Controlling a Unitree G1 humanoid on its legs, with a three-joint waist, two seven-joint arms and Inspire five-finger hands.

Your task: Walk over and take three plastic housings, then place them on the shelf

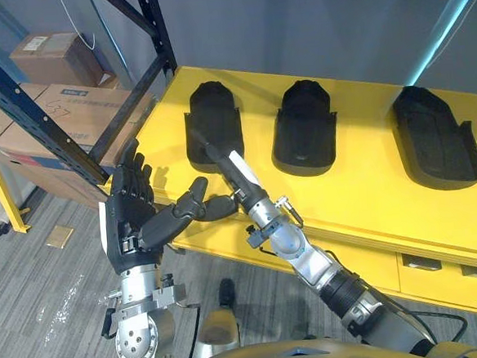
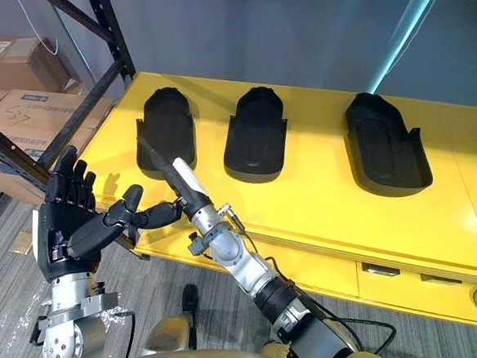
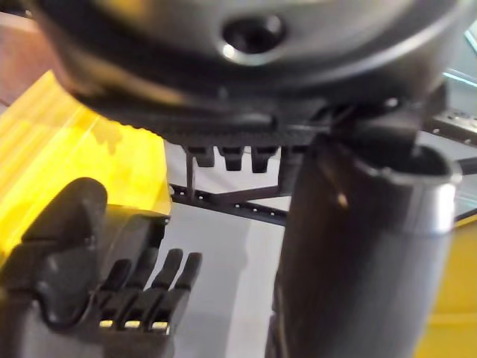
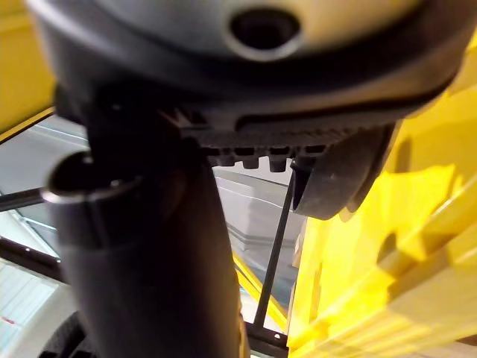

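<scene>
Left eye view, near to far. Nearest: left hand [image 1: 130, 209], held upright just off the front left edge of the yellow table [image 1: 363, 199], back toward the camera, fingers straight and fanned apart, thumb stuck out toward the right hand, holding nothing. Next: right hand [image 1: 237, 177], seen edge-on, white cover along its upper side, reaching forward over the table's front edge. Fingers straight and close together, tips high above the table. Thumb low, beside the left thumb, curled round nothing. Right wrist view: same yellow top past the thumb. Further right along the table front: two drawer fronts [image 1: 429, 270] with handles. On the table top: all three black plastic housings lying in a row, rounded ends away from the robot, well apart from each other. Left one far below the right fingertips; middle housing [image 1: 305, 129] and right housing [image 1: 434, 139] well clear of both hands. Left of the table: dark shelf frame [image 1: 46, 123] with slanted braces, just beside the table's left end. Behind the frame: stacked cardboard boxes [image 1: 56, 59]. Below those: grey carpet floor [image 1: 50, 290]. Farthest: plain grey wall [image 1: 310, 26].
</scene>
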